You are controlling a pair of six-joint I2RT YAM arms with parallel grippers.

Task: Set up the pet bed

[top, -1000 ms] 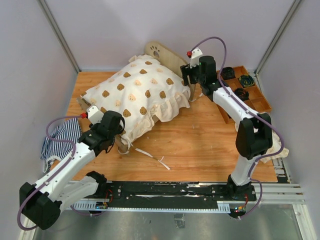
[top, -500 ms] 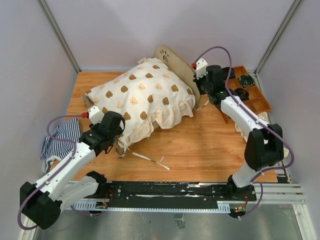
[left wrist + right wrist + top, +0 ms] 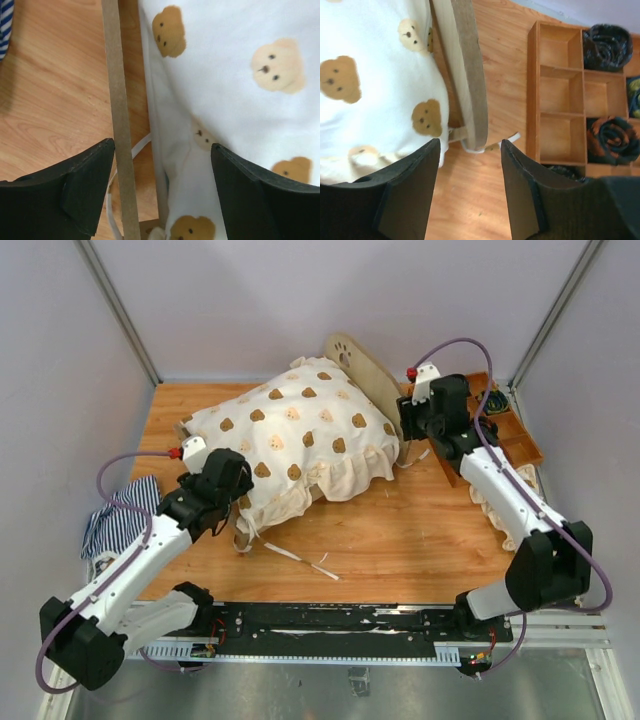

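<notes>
The pet bed, a light plywood frame with a paw-cutout headboard (image 3: 352, 358), lies askew on the wooden table under a puffy white bear-print cover (image 3: 300, 430). My left gripper (image 3: 237, 472) is at the bed's near-left end. In the left wrist view it stands open (image 3: 161, 147), straddling a thin plywood rail (image 3: 117, 115) and the cover's edge (image 3: 235, 75), its left finger touching the rail. My right gripper (image 3: 408, 420) is beside the headboard's right end. It stands open (image 3: 470, 145), with the headboard's edge (image 3: 467, 65) just ahead of its fingertips. The mattress is hidden.
A brown compartment tray (image 3: 520, 445) holding dark rolled items (image 3: 607, 137) sits at the right, close to my right arm. A navy-striped cloth (image 3: 120, 515) lies at the left edge. A loose white strap (image 3: 300, 558) trails on the table in front of the bed. Frilled white fabric (image 3: 495, 505) lies under the right arm.
The bed has shifted to the right and turned, its headboard now further right. My right gripper moved right with it, shut, then opened. The left jaws opened wider and barely moved.
</notes>
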